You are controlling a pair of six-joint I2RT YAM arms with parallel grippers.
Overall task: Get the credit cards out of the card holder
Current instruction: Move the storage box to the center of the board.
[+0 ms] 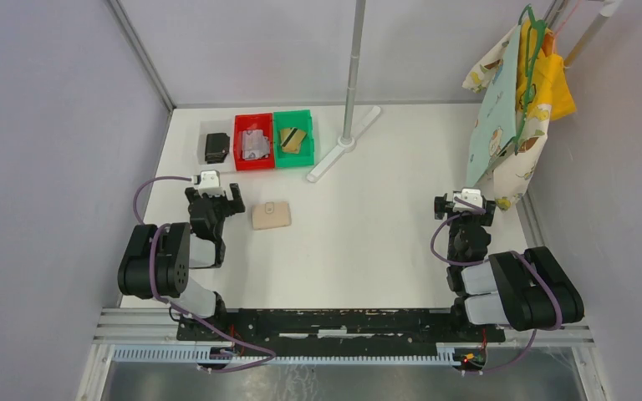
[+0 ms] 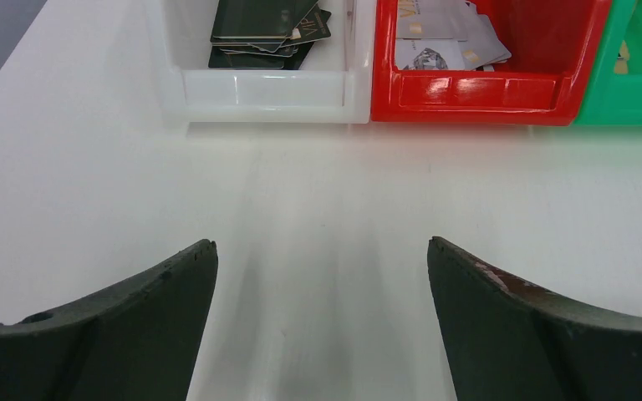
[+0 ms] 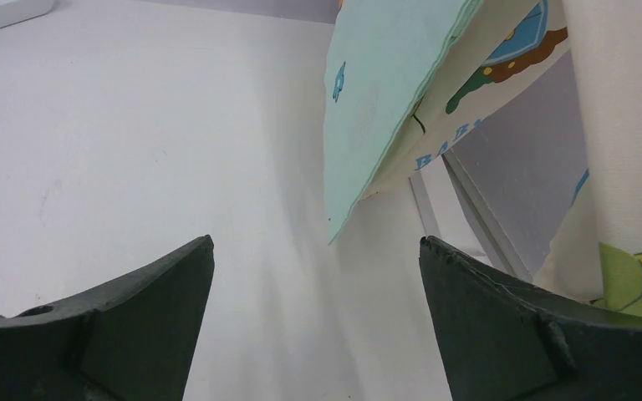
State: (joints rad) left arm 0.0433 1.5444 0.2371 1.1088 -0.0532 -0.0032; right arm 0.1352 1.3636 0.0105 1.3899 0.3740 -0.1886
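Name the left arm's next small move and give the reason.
Probably swing the left gripper to its right, until it hangs over the card holder. The holder lies closed on the table, close beside that gripper, yet out of the left wrist view, which faces the red bin. The jaws are wide open and empty. The right gripper is far off by the hanging cloth.

left arm (image 1: 157, 261): black jointed arm, folded back at the elbow, wrist pointing forward.
left gripper (image 2: 322, 246): black two-finger gripper, jaws spread wide, tips level.
right arm (image 1: 514, 288): black jointed arm, folded likewise, wrist forward.
right gripper (image 3: 316, 242): black two-finger gripper, jaws spread wide, tips level.
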